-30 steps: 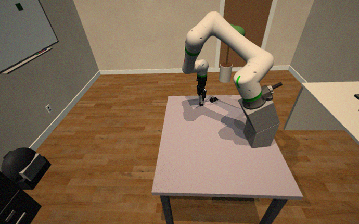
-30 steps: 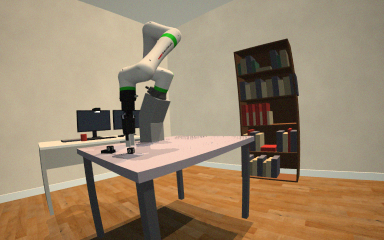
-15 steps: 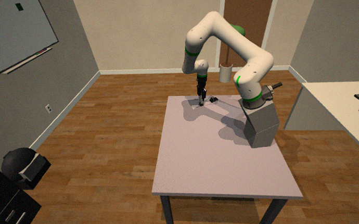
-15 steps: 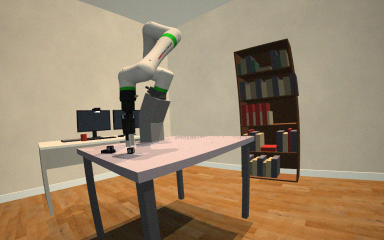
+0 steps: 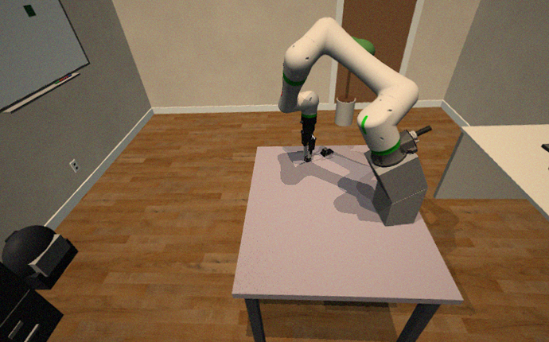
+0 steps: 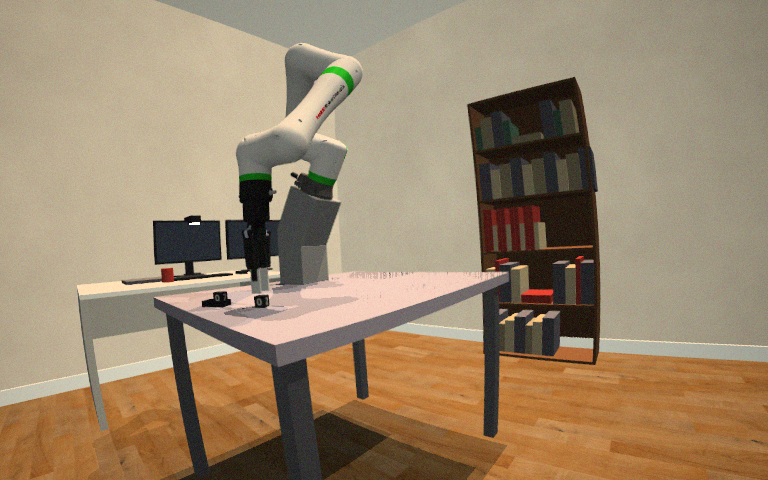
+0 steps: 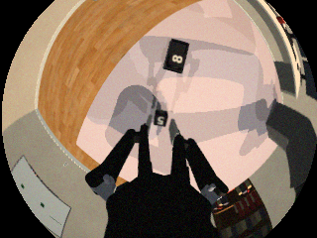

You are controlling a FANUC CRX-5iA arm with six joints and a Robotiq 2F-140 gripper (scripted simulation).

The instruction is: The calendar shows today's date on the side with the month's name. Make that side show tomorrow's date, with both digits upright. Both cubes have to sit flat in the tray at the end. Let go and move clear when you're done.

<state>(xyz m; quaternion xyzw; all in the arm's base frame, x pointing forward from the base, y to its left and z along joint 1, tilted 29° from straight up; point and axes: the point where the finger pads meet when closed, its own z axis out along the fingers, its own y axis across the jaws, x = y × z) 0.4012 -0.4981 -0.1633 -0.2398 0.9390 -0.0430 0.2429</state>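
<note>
A small black cube [image 5: 306, 160] [image 6: 261, 301] [image 7: 160, 118] with a white digit stands on the table [image 5: 335, 246] [image 6: 368, 305] near its far edge, outside the tray. My gripper [image 5: 308, 157] [image 6: 259, 289] [image 7: 160, 122] points straight down right over it, with the fingers set narrowly apart. The fingertips are at the cube's top, on either side of it; I cannot see them pressing on it. The black tray [image 5: 328, 153] [image 6: 209, 303] lies a little beyond. It holds the second cube [image 5: 325, 151] [image 6: 220, 296] [image 7: 176, 56], whose top shows an 8 in the wrist view.
The arm's grey pedestal [image 5: 398, 187] [image 6: 305, 237] stands on the table's right side. The table's far edge and corner are close to the cube. A side desk [image 5: 523, 165] [image 6: 113, 288] with monitors and a red cup stands apart from the table.
</note>
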